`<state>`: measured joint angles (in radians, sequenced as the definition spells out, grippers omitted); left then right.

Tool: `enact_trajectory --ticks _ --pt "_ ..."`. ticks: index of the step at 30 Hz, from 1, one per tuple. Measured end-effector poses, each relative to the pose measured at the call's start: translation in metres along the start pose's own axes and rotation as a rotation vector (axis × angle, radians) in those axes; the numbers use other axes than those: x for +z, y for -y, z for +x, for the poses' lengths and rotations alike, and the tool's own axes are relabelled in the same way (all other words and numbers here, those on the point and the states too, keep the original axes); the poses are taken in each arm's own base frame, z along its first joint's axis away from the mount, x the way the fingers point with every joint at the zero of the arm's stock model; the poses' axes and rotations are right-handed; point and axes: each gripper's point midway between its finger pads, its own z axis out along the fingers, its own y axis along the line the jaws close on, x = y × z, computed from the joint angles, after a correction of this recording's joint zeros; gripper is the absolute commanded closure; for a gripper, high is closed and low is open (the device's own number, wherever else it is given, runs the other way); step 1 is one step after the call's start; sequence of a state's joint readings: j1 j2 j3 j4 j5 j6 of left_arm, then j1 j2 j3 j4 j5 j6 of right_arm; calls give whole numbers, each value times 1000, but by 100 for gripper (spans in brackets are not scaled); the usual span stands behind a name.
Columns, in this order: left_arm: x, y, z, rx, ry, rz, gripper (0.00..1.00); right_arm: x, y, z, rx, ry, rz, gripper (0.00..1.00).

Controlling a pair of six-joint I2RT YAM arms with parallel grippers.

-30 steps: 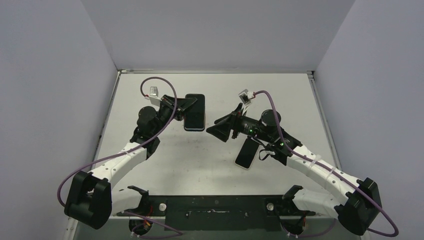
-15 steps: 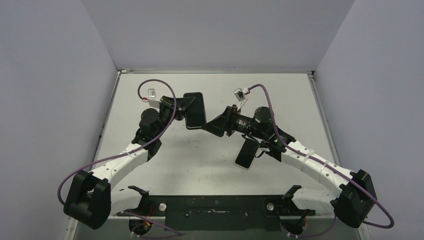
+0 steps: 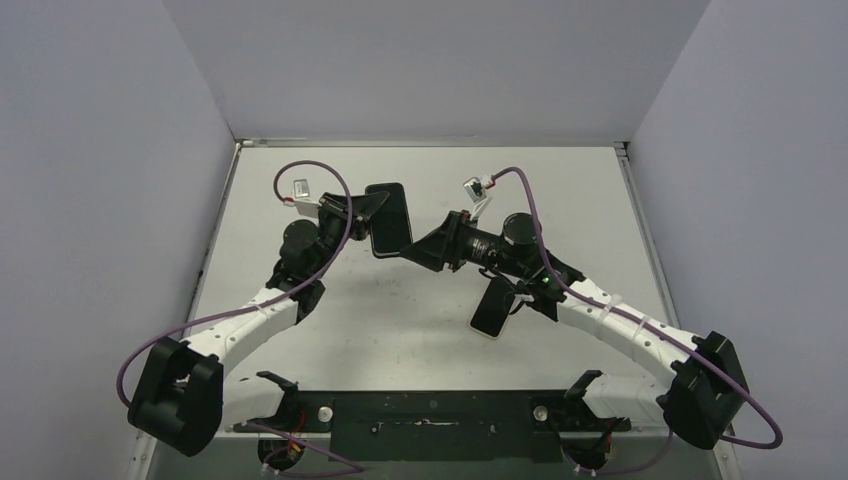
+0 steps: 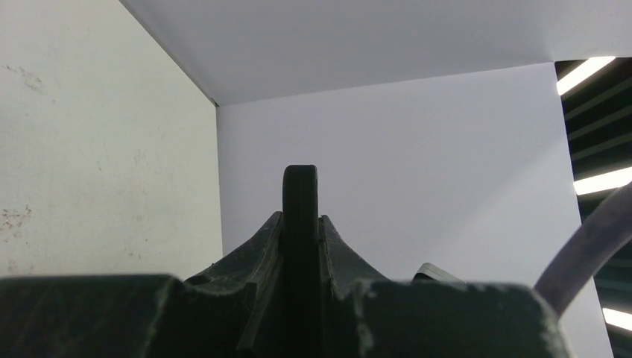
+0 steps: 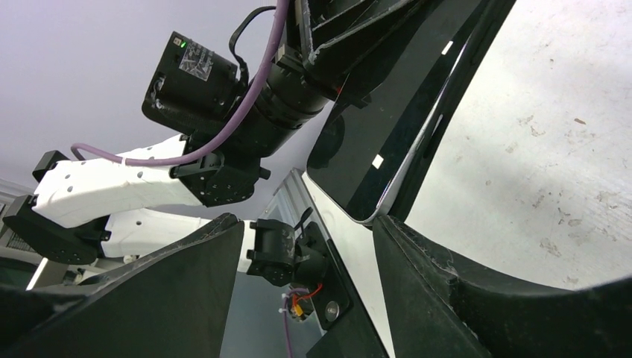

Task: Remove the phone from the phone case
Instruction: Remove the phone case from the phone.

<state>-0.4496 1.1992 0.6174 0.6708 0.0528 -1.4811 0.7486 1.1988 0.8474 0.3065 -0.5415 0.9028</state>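
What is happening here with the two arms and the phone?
The left gripper is shut on the phone, which sits in its black case, and holds it raised off the table. The right gripper has its jaws open at the phone's near corner and does not grip it. The phone is not yet out of the case. Another phone-like slab lies on the table under the right arm.
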Motion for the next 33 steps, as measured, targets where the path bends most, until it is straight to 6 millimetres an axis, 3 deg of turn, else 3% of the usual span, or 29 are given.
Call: enact_trajectory --ticks 7,22,27,33 --pt "1 -12 -4 -21 48 -18 100 4 13 1 30 -4 31 36" --pt "8 -2 -11 -50 113 58 100 7 24 -11 73 24 38 37" --pt "7 5 16 -73 34 89 100 11 19 -6 100 -4 -6 37" --pt "7 10 18 -80 23 110 100 11 14 -6 108 -14 -35 38"
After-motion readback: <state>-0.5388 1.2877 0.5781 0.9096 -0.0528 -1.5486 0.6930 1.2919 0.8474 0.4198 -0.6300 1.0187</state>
